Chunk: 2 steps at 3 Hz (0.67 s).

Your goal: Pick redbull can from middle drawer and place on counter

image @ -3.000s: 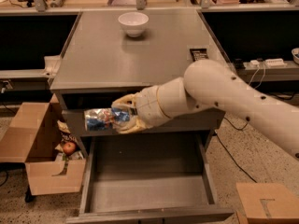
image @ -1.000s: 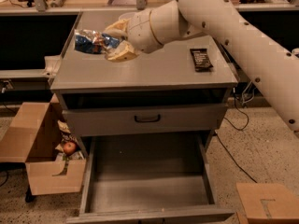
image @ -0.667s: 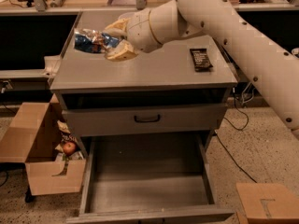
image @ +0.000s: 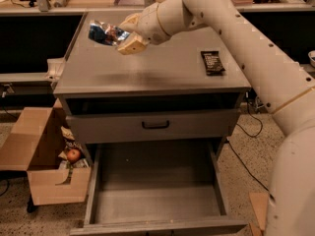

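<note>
camera view: gripper (image: 124, 34) over counter (image: 162, 69), redbull can (image: 104, 33) clamped between fingers (image: 132, 45).

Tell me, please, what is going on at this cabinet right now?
The robot's hand holds the redbull can in the air over the left part of the counter; the can is not yet set down. The middle drawer stands pulled out below, with no can in it. A dark snack bar lies on the counter's right side.
</note>
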### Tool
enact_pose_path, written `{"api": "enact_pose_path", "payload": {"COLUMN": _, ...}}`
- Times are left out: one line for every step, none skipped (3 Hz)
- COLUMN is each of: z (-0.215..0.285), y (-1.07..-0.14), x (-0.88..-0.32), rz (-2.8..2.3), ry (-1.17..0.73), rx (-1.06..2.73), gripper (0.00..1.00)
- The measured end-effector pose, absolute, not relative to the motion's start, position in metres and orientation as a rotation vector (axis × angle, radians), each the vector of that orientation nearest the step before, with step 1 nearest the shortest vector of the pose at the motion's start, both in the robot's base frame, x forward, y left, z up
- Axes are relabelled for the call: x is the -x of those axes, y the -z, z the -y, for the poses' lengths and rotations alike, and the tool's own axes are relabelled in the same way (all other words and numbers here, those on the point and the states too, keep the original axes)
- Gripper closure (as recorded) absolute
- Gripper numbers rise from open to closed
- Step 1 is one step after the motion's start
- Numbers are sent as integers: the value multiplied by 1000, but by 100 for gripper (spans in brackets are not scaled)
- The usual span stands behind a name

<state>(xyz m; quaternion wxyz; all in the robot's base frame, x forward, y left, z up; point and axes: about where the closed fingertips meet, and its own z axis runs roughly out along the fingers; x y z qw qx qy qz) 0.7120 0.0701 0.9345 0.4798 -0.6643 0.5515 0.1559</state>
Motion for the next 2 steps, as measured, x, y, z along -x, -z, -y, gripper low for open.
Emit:
{"api": "enact_pose_path", "payload": {"z": -67, "y": -918, "x": -743, "rz": -1471, "ry": -442, "rx": 1581, "gripper": 100}}
{"api": "enact_pose_path", "payload": {"z": -70, "y": -887, "x": -770, "rz": -1614, "ry": -517, "rx": 1551, "gripper": 100}}
